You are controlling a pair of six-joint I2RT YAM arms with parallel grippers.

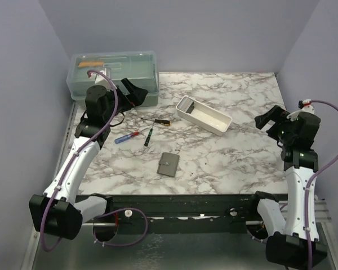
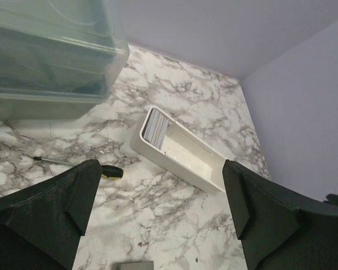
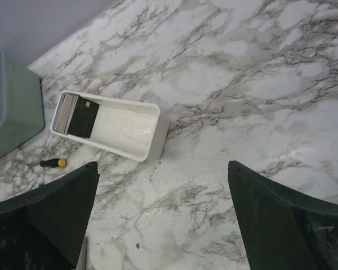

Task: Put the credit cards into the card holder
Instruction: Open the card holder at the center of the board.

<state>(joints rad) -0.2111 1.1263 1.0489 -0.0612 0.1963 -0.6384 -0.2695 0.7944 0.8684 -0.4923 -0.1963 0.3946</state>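
My left gripper and right gripper gape empty; I'd pinch the thin, stiff, slick credit cards (on edge in the long white plastic tray) by their top edges.

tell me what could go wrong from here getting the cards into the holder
1. The credit cards stand packed together at one end of the white tray; a pinch may take several or tip the tray.
2. The card holder lies closed on the smooth table; it may slide when opened.

Just plain lavender walls boxing in a white-and-grey marble-look bench, with a dark rail along its near edge.
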